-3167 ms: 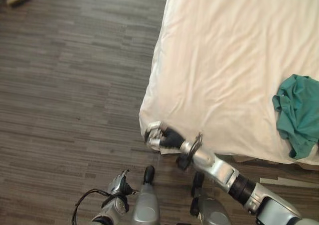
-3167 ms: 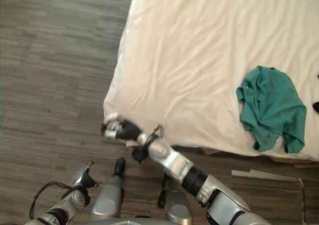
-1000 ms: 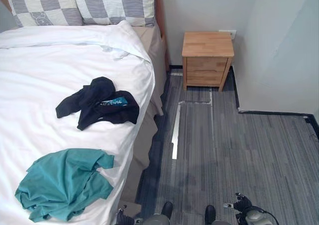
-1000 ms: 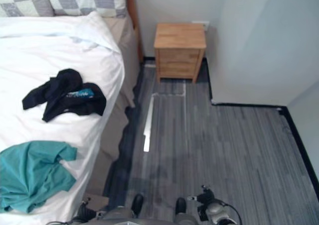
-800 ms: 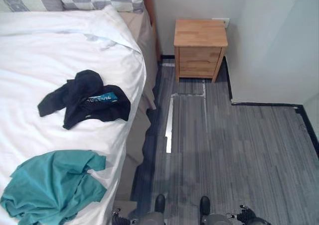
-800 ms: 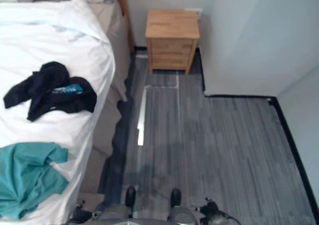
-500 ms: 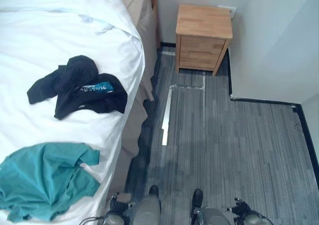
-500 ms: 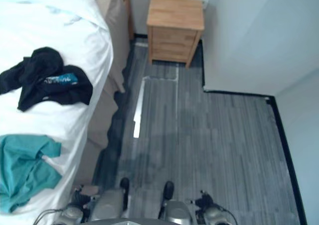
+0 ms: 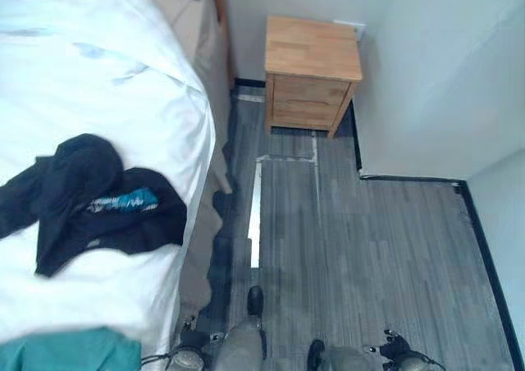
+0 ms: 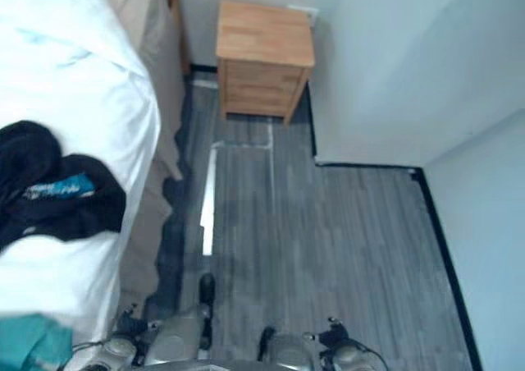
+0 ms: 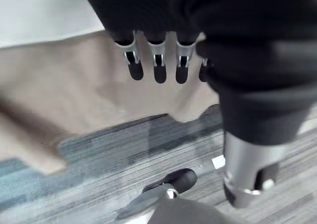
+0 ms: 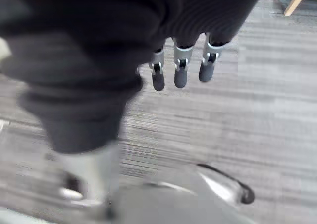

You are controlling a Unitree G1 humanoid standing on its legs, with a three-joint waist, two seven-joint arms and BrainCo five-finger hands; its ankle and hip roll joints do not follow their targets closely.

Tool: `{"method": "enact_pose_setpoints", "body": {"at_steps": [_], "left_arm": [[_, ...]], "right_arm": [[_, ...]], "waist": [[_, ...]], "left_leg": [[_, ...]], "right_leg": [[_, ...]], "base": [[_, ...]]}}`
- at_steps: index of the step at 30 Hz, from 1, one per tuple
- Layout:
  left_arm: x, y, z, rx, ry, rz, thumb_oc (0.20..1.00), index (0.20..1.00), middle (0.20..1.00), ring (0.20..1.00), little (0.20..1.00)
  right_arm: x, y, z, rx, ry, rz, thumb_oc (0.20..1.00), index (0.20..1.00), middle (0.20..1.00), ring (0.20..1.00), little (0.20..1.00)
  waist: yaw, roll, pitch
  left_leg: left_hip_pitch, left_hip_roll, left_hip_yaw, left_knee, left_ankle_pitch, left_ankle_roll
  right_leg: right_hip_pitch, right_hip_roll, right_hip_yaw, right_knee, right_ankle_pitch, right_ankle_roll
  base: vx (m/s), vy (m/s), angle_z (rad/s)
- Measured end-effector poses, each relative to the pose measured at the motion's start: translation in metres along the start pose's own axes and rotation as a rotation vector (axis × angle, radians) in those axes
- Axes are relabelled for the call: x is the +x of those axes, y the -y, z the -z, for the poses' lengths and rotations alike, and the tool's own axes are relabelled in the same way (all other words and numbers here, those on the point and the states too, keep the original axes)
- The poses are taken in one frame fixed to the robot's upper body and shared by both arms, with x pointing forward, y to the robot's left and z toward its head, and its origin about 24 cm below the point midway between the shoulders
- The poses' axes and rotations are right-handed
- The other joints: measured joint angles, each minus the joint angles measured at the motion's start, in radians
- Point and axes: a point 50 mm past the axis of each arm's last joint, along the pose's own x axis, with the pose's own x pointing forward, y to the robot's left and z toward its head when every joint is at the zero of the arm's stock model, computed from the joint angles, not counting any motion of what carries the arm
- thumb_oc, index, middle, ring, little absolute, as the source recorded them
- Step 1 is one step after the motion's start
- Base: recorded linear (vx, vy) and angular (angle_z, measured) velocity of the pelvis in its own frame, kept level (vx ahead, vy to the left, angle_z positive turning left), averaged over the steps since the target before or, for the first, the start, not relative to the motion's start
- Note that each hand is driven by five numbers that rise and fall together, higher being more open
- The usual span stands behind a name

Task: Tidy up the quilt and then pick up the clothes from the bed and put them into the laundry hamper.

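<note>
You had the bed (image 9: 98, 100) under its white quilt (image 9: 74, 84) up ahead of your left hand (image 11: 156, 65). The black clothes (image 9: 90, 207) lay on the quilt, the teal garment (image 9: 74, 350) nearest that hand. Both hands, right hand (image 12: 181, 68) included, hung low with fingers relaxed, holding nothing.

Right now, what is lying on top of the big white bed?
On the white quilt lies a dark garment with a blue patch, bunched up. A teal garment shows at the near edge. Whatever is under the quilt is covered.
</note>
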Motion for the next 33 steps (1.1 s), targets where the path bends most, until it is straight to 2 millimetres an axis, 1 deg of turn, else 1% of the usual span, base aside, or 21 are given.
{"method": "enact_pose_setpoints", "body": {"at_steps": [2,4,5,6,7,8,9,12,13,14,15,17,18,21,24,25,26,27,29,31,33], "left_arm": [[0.000,0.001,-0.004,0.002,0.016,0.000,1.000,1.000,1.000,1.000,1.000],[0.001,-0.002,-0.014,0.008,0.062,-0.008,1.000,1.000,1.000,1.000,1.000],[0.003,-0.007,-0.024,0.010,0.095,-0.019,1.000,1.000,1.000,1.000,1.000],[0.004,-0.006,-0.026,0.007,0.095,-0.019,1.000,1.000,1.000,1.000,1.000],[0.004,-0.007,-0.029,0.006,0.105,-0.020,1.000,1.000,1.000,1.000,1.000],[0.005,-0.005,-0.033,0.003,0.106,-0.018,1.000,1.000,1.000,1.000,1.000],[0.005,-0.005,-0.029,0.006,0.095,-0.018,1.000,1.000,1.000,1.000,1.000],[0.004,-0.011,-0.015,0.020,0.053,-0.040,1.000,1.000,1.000,1.000,1.000],[0.001,-0.001,-0.005,0.001,0.033,-0.022,1.000,1.000,1.000,1.000,1.000],[0.000,0.001,-0.002,-0.007,0.025,-0.019,1.000,1.000,1.000,1.000,1.000],[0.000,0.005,-0.009,-0.036,0.047,-0.015,1.000,1.000,1.000,1.000,1.000],[0.000,0.006,-0.019,-0.051,0.084,-0.016,1.000,1.000,1.000,1.000,1.000],[0.002,-0.003,-0.023,-0.036,0.098,-0.038,1.000,1.000,1.000,1.000,1.000],[0.001,-0.004,-0.013,-0.031,0.073,-0.038,1.000,1.000,1.000,1.000,1.000],[-0.002,0.003,-0.001,-0.067,0.031,-0.021,1.000,1.000,1.000,1.000,1.000],[-0.003,0.004,0.004,-0.079,0.013,-0.018,1.000,1.000,1.000,1.000,1.000],[-0.005,0.010,0.011,-0.078,-0.016,-0.003,1.000,1.000,1.000,1.000,1.000],[-0.005,0.010,0.013,-0.073,-0.042,0.003,1.000,1.000,1.000,1.000,1.000],[-0.004,0.004,0.018,-0.066,-0.054,-0.002,1.000,1.000,1.000,1.000,1.000],[-0.003,-0.008,0.020,-0.051,-0.066,-0.030,1.000,1.000,1.000,1.000,1.000],[-0.001,-0.021,0.018,-0.038,-0.051,-0.057,1.000,1.000,1.000,1.000,1.000]], "right_arm": [[0.001,0.005,-0.005,0.017,0.019,0.015,1.000,1.000,1.000,1.000,1.000],[0.001,0.008,-0.007,0.023,0.026,0.034,1.000,1.000,1.000,1.000,1.000],[0.001,0.007,-0.006,0.023,0.024,0.033,1.000,1.000,1.000,1.000,1.000],[0.000,0.005,-0.002,0.025,0.013,0.028,1.000,1.000,1.000,1.000,1.000],[0.000,0.004,-0.002,0.034,0.009,0.028,1.000,1.000,1.000,1.000,1.000],[0.000,0.005,-0.003,0.053,0.002,0.028,1.000,1.000,1.000,1.000,1.000],[0.001,0.006,-0.004,0.065,0.005,0.033,1.000,1.000,1.000,1.000,1.000],[-0.002,-0.001,0.008,0.081,-0.033,0.019,1.000,1.000,1.000,1.000,1.000],[0.000,0.005,0.003,0.063,-0.030,0.030,1.000,1.000,1.000,1.000,1.000],[0.001,0.006,-0.002,0.058,-0.013,0.032,1.000,1.000,1.000,1.000,1.000],[0.004,0.011,-0.021,0.041,0.056,0.037,1.000,1.000,1.000,1.000,1.000],[0.006,0.017,-0.031,0.040,0.070,0.056,1.000,1.000,1.000,1.000,1.000],[0.008,0.022,-0.036,0.038,0.079,0.074,1.000,1.000,1.000,1.000,1.000],[0.009,0.033,-0.052,0.035,0.133,0.105,1.000,1.000,1.000,1.000,1.000],[0.009,0.035,-0.048,0.024,0.114,0.112,1.000,1.000,1.000,1.000,1.000],[0.009,0.033,-0.044,0.014,0.105,0.107,1.000,1.000,1.000,1.000,1.000],[0.008,0.035,-0.037,0.016,0.091,0.109,1.000,1.000,1.000,1.000,1.000],[0.006,0.030,-0.024,0.020,0.062,0.100,1.000,1.000,1.000,1.000,1.000],[0.004,0.025,-0.019,0.022,0.051,0.086,1.000,1.000,1.000,1.000,1.000],[0.003,0.025,-0.028,0.030,0.100,0.086,1.000,1.000,1.000,1.000,1.000],[0.002,0.026,-0.041,0.035,0.157,0.087,1.000,1.000,1.000,1.000,1.000]], "waist": [[-0.046,0.040,-0.001],[-0.055,0.047,-0.013],[-0.068,0.038,-0.018],[-0.074,0.027,-0.024],[-0.074,0.030,-0.022],[-0.101,0.046,-0.028],[-0.107,0.057,-0.028],[-0.120,0.012,-0.044],[-0.113,0.054,-0.048],[-0.107,0.056,-0.051],[-0.097,0.031,-0.034],[-0.078,0.013,-0.009],[-0.063,-0.004,0.009],[-0.051,0.013,0.012],[-0.060,0.035,0.011],[-0.064,0.034,0.011],[-0.064,0.060,0.002],[-0.078,0.063,-0.010],[-0.070,0.058,-0.017],[-0.093,0.049,-0.023],[-0.090,0.030,-0.031]], "left_leg": [[0.065,0.006,-0.034,-0.033,-0.056,-0.060],[0.112,-0.010,-0.043,-0.078,-0.071,-0.073],[0.127,-0.031,-0.079,-0.085,-0.092,-0.083],[0.141,-0.042,-0.099,-0.080,-0.070,-0.037],[0.152,-0.045,-0.119,-0.079,-0.070,-0.023],[0.170,-0.025,-0.180,-0.079,-0.098,-0.032],[0.179,-0.017,-0.213,-0.079,-0.101,-0.031],[0.258,-0.016,-0.275,-0.067,-0.140,-0.088],[0.260,0.040,-0.267,-0.004,-0.167,-0.128],[0.219,0.044,-0.262,0.058,-0.157,-0.147],[0.056,0.038,-0.210,0.338,-0.162,-0.193],[-0.056,0.065,-0.089,0.428,-0.164,-0.193],[-0.101,0.082,-0.031,0.393,-0.156,-0.189],[-0.169,0.056,0.045,0.250,-0.110,-0.160],[-0.175,0.043,0.222,0.146,-0.002,-0.073],[-0.153,0.037,0.210,0.129,0.005,-0.055],[-0.132,0.035,0.202,0.090,0.022,-0.019],[-0.098,0.027,0.163,0.055,0.023,-0.005],[-0.008,0.022,0.110,-0.041,0.058,0.009],[0.026,0.003,0.040,-0.075,0.061,0.003],[0.034,-0.023,0.002,-0.079,0.058,-0.001]], "right_leg": [[-0.087,-0.026,-0.058,0.046,-0.005,-0.007],[-0.143,-0.043,-0.105,-0.185,-0.005,-0.022],[-0.138,-0.047,-0.094,-0.412,-0.002,-0.032],[-0.105,-0.036,-0.092,-0.611,0.028,-0.040],[-0.116,-0.031,-0.070,-0.655,0.060,-0.044],[-0.089,0.008,0.007,-0.799,0.132,-0.050],[-0.091,0.015,0.029,-0.834,0.170,-0.051],[-0.038,-0.004,0.070,-0.818,0.282,-0.096],[-0.016,0.043,0.045,-0.787,0.296,-0.110],[0.000,0.046,0.032,-0.792,0.289,-0.123],[0.040,0.023,-0.033,-0.827,0.285,-0.144],[0.088,0.015,-0.081,-0.829,0.241,-0.189],[0.128,0.018,-0.124,-0.829,0.217,-0.191],[0.189,0.051,-0.197,-0.830,0.155,-0.187],[0.271,0.098,-0.275,-0.828,0.103,-0.154],[0.302,0.101,-0.286,-0.826,0.087,-0.150],[0.322,0.130,-0.297,-0.800,0.076,-0.134],[0.318,0.114,-0.343,-0.709,0.059,-0.118],[0.219,0.059,-0.336,-0.390,0.018,-0.099],[0.123,0.025,-0.220,-0.217,-0.040,-0.043],[0.064,0.000,-0.149,-0.251,-0.045,-0.038]], "base": [[0.64,-0.066,0.25],[0.57,-0.240,0.44],[0.62,-0.267,0.88],[0.45,-0.172,0.88],[0.79,-0.328,1.13],[0.51,-0.269,1.01],[0.61,-0.317,1.51],[0.28,-0.223,1.03],[0.09,-0.177,0.40],[0.16,-0.352,0.78],[0.13,-0.246,0.95],[0.18,-0.210,1.06],[0.16,-0.101,0.81],[0.27,-0.111,0.63],[0.22,-0.047,0.41],[0.11,-0.045,0.28],[0.10,0.021,0.69],[0.14,0.021,0.81],[0.17,-0.021,0.79],[0.07,-0.142,1.00],[0.04,-0.157,0.95]]}}
